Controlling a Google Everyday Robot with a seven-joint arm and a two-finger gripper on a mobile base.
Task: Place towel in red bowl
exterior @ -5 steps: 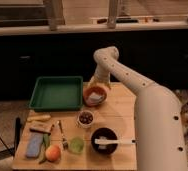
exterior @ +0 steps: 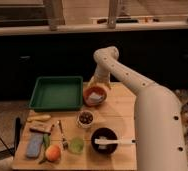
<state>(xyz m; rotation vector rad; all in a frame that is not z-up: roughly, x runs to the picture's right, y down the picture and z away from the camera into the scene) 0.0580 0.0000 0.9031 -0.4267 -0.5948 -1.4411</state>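
Towel: small pale cloth lying inside the red bowl, toward the back of the table, near the middle of the scene. I cannot tell whether a corner hangs over the rim.
Green tray: just beside the red bowl on its left. If the cloth gets dragged sideways, it would likely land here rather than in the bowl.
Small white bowl: near the red bowl on its front side, holding dark contents. A cloth falling forward could cover it or knock it.
Red bowl: round and orange-red, standing on the wooden table. It looks light, so a low push from above could tip it or slide it against the tray.
Gripper: directly over the red bowl, low above the towel. I cannot tell whether it is holding the cloth or has let go.
Main risk: if the cloth is snagged or not released when the gripper rises, it may lift out and undo the placement.
Black bowl: in front and slightly right, with a white utensil across it. It is well apart from the gripper and probably safe.
Arm: pale, curving in from the right. A wide swing back could sweep low over the table's right half.
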